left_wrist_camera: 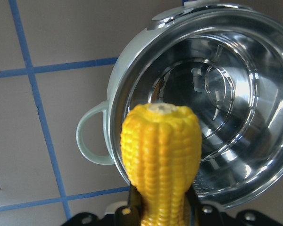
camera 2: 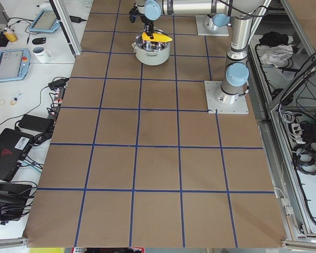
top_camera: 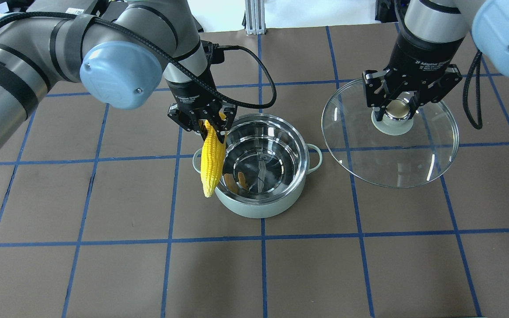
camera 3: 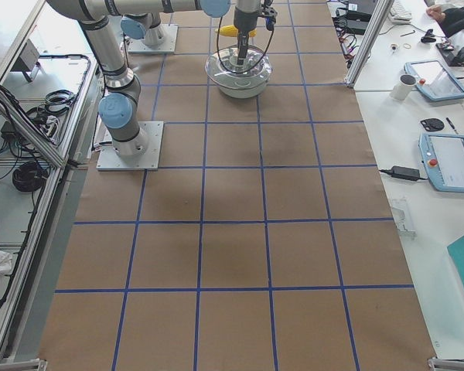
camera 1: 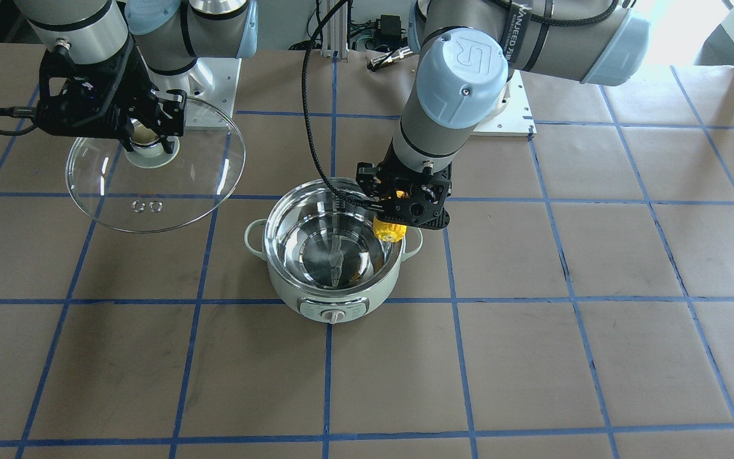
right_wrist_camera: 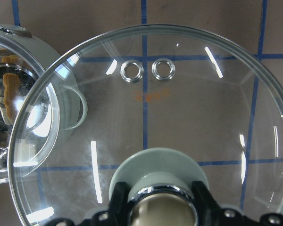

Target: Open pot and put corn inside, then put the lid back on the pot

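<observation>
The mint-green pot (top_camera: 261,207) stands open mid-table, its steel inside empty; it also shows in the front view (camera 1: 335,280) and the left wrist view (left_wrist_camera: 226,94). My left gripper (top_camera: 207,127) is shut on the yellow corn (top_camera: 211,161), which hangs above the pot's left rim and handle; the corn shows in the front view (camera 1: 390,229) and the left wrist view (left_wrist_camera: 160,160). My right gripper (top_camera: 396,110) is shut on the knob of the glass lid (top_camera: 391,145), held in the air to the right of the pot. The lid also shows in the front view (camera 1: 157,191) and the right wrist view (right_wrist_camera: 188,117).
Brown table cover with a blue tape grid (top_camera: 263,240). Both arm base plates sit at the robot's side (camera 1: 507,108). A side bench with tablets, a mug and cables shows in the right-side view (camera 3: 441,116).
</observation>
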Controlling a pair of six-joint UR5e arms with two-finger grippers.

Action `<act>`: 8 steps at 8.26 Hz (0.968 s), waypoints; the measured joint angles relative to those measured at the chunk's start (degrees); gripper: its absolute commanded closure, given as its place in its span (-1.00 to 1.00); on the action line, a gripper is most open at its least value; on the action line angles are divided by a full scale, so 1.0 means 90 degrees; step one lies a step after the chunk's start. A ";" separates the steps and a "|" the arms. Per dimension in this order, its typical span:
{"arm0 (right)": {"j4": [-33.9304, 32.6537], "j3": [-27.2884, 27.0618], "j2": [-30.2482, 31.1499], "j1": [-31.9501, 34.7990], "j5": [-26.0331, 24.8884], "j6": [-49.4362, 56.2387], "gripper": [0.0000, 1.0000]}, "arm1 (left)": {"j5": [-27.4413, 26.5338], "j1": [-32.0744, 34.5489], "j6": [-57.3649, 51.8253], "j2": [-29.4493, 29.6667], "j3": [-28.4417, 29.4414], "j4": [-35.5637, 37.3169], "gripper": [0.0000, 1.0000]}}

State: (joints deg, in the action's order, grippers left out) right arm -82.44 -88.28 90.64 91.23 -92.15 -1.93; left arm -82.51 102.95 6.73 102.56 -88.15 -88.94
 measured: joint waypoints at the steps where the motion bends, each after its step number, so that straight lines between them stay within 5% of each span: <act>1: 0.0000 -0.0003 -0.0014 0.0000 0.0002 0.0000 0.04 | 0.0027 0.0154 0.0264 0.0131 0.0075 0.0127 1.00; 8: 0.0004 -0.0023 -0.0025 0.0000 0.0004 -0.0007 0.04 | 0.0018 0.0796 0.1146 0.0897 0.0605 0.0824 1.00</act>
State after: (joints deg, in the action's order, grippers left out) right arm -82.41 -88.48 90.41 91.23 -92.11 -2.00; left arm -82.35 110.12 17.04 110.63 -82.70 -81.52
